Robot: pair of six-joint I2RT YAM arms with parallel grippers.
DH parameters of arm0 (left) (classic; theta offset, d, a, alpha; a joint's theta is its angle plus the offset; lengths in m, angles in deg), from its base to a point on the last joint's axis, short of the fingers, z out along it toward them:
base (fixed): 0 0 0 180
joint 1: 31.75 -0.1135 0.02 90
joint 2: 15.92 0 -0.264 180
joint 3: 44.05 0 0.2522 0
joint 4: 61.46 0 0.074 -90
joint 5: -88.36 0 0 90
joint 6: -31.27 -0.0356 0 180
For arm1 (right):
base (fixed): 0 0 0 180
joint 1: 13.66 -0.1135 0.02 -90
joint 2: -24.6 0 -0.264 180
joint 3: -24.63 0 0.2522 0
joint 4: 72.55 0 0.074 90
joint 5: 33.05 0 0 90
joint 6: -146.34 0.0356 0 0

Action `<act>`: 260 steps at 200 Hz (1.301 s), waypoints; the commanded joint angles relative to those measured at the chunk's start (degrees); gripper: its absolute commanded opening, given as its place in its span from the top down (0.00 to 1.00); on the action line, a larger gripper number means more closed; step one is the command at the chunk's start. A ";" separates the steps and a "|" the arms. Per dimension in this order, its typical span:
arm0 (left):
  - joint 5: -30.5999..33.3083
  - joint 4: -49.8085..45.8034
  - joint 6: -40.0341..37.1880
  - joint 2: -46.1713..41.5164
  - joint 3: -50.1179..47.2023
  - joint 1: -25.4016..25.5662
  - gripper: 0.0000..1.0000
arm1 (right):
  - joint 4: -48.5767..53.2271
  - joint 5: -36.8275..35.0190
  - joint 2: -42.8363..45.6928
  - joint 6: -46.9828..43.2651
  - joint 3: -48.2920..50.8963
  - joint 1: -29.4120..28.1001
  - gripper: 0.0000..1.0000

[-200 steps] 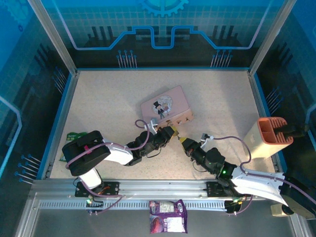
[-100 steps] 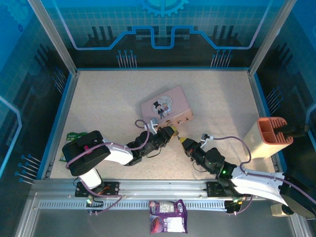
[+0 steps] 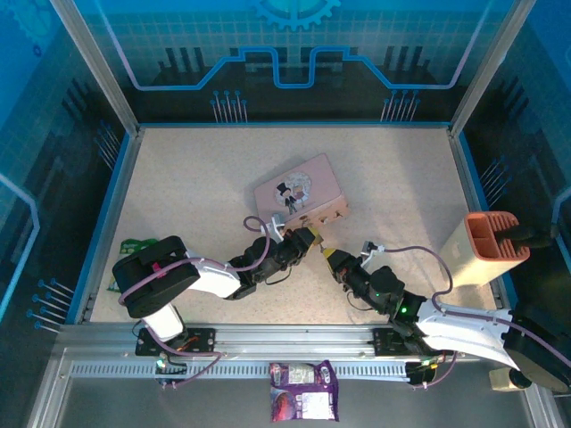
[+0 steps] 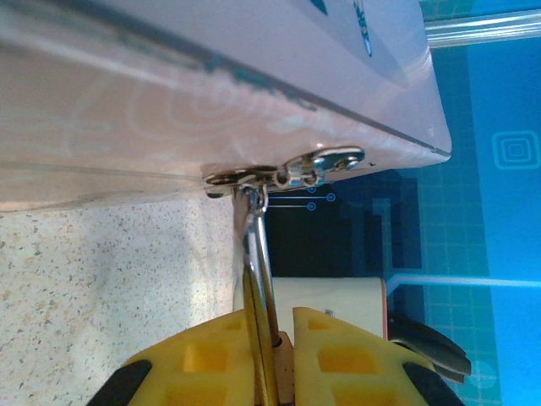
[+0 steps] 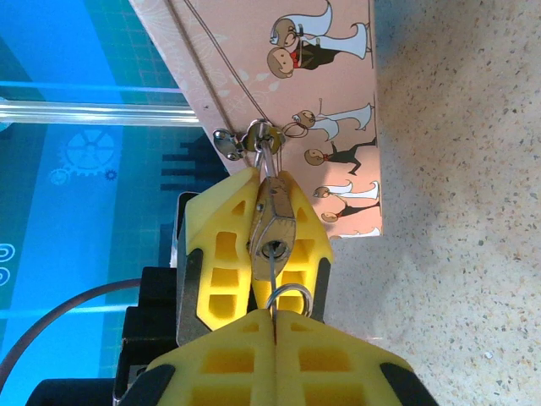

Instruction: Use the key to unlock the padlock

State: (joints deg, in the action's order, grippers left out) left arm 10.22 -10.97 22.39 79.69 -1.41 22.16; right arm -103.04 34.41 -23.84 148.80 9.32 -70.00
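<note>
The padlock (image 5: 272, 222) hangs from the hasp (image 5: 254, 138) on the near side of the pink box (image 5: 287, 93), keyhole facing away from the box. Your left gripper (image 4: 272, 334) is clamped on its brass body, with the thin shackle (image 4: 254, 254) running up from between the fingers to the hasp. Your right gripper (image 5: 275, 338) is closed on the key (image 5: 272, 269), whose tip sits at the keyhole; how deep it has gone in, you cannot tell.

Expect the padlock to be small, hard and light, with smooth metal faces that could slip or twist in the fingers once you apply torque. Holding it across the flat sides of the body, as you are, looks right; leave the shackle free so it can spring up. The key is thin and stiff, and even gripped by its flat faces it will likely want to roll between the pads, so turn it slowly about its own axis.

The box looks light too and only rests on the table (image 5: 456, 169), so any sideways pull through the hasp may drag it.
</note>
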 commanded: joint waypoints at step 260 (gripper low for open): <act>-5.17 10.38 -0.14 -1.48 5.78 5.50 1.00 | 4.82 0.04 4.26 1.24 -2.31 4.05 1.00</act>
State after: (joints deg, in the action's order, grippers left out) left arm 12.56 -10.01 21.93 79.76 0.19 23.97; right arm -98.39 34.21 -19.41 149.98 8.58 -67.74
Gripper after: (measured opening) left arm 0.130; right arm 0.060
